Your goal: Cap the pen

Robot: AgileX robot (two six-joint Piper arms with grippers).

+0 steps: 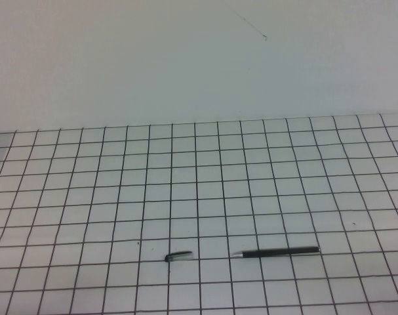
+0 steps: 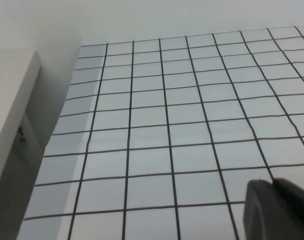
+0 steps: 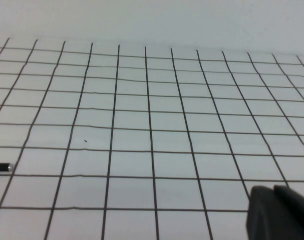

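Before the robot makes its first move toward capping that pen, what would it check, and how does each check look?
1. Pen lies flat on the grid table, silver tip toward the cap: ok.
2. Cap lies apart from the pen, on its left, not yet fitted: ok.
3. Space around both is free of other things in the high view: ok.
4. Left tool, off to the side and outside the high view, is shut and holds nothing: must open first, not ok.
5. Right tool, likewise outside the high view, is shut and empty: not ok.
6. Which way the cap's opening faces: cannot tell.
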